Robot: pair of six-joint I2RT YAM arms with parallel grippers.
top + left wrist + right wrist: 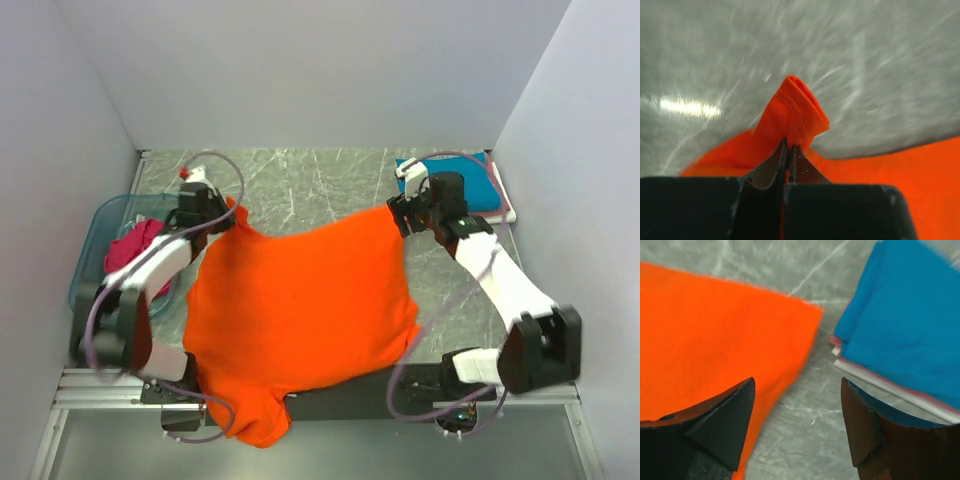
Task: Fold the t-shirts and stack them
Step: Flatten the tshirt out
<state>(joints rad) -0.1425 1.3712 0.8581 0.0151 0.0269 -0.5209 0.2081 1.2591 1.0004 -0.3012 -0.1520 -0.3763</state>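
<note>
Orange t-shirt [300, 310] sprawled across the tabletop [330, 185], left fingers [807, 172] clamped on its ten-o'clock corner; right fingers [725, 425] stood apart at two o'clock, beside the folded teal t-shirt [905, 315].

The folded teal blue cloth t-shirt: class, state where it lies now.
In the top view the teal blue t-shirt tops a folded stack at the far right, just beyond the right pincer.
</note>
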